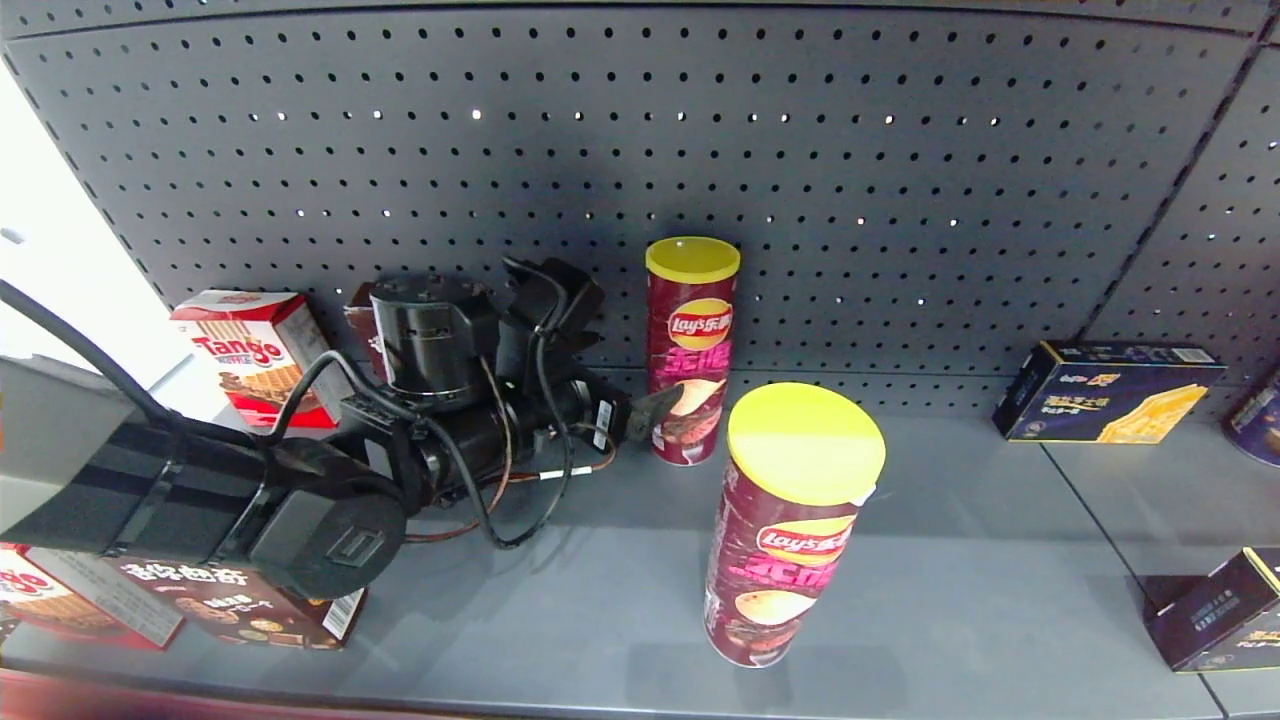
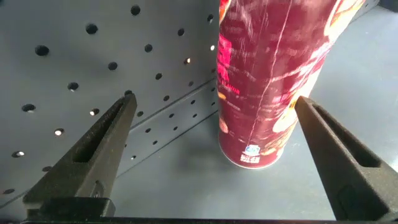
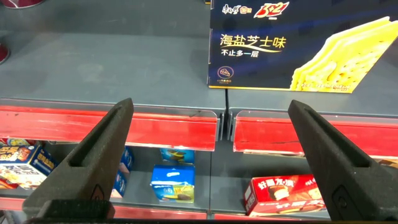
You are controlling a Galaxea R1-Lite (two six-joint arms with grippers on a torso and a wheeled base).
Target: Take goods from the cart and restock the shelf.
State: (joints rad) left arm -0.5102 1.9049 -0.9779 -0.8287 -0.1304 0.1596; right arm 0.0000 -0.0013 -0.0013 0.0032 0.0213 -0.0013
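Two maroon chips cans with yellow lids stand upright on the grey shelf. The back can is close to the pegboard wall, and the front can is nearer the shelf edge. My left gripper lies low over the shelf, just left of the back can's base. In the left wrist view that gripper is open, with the can just beyond its fingertips and touching neither of them. My right gripper is open and holds nothing, facing a dark blue box on a shelf.
A red and white wafer box stands behind my left arm, and a brown cookie box lies at the front left. Dark blue boxes sit on the right. Red price strips edge the shelf, with goods below.
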